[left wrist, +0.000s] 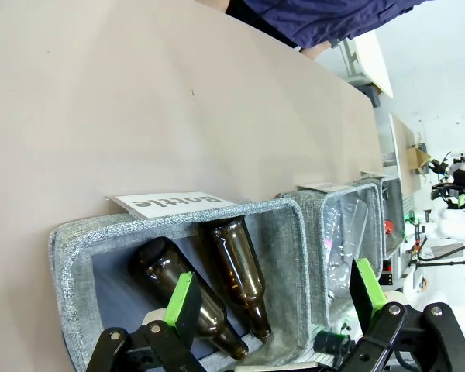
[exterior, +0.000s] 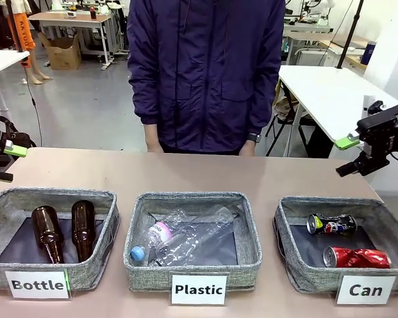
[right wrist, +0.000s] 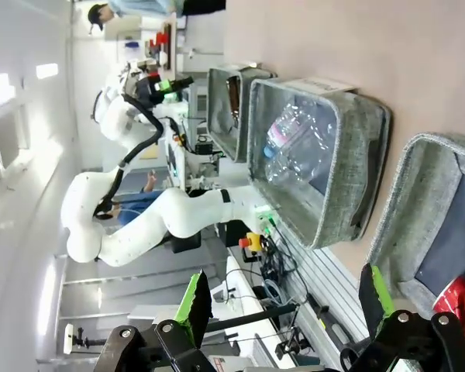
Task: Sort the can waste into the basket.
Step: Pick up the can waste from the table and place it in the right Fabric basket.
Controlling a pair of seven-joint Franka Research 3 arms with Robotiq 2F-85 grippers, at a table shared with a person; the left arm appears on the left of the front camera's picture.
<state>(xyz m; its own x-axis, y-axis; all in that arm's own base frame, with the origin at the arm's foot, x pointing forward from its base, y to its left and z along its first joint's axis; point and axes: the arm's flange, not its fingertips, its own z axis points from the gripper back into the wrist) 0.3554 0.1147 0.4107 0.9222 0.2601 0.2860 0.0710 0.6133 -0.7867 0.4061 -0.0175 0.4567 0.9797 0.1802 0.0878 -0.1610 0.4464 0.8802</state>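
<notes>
Since both crushed cans already lie inside the basket (exterior: 286, 228) marked "Can", the sorting looks finished by my judgement: the dark blue-black can (exterior: 331, 224) rests toward the far side of the bin and the red can (exterior: 357, 257) nearer the label, close together, though whether they touch I cannot tell. The right gripper (exterior: 350, 154) hangs above the table's right edge, up and outward from that basket, its jaws spread and holding nothing; in its own wrist view the green-padded fingers (right wrist: 195, 298) stand wide apart, with a sliver of the red can visible at the lower right corner. The left gripper (exterior: 6, 161) sits at the far left edge of the table, jaws also apart and empty, and its wrist view looks down on the "Bottle" bin (left wrist: 70, 248) with two brown bottles (left wrist: 236, 271) lying in it. The person (exterior: 205, 73) stands at the far side, hands resting just at the table edge. What little risk remains lies in any retreat of the right arm: a low or inward sweep could catch the soft fabric rim and drag or tip the basket, spilling the cans, and a needless reach across the table could meet the person's hands
</notes>
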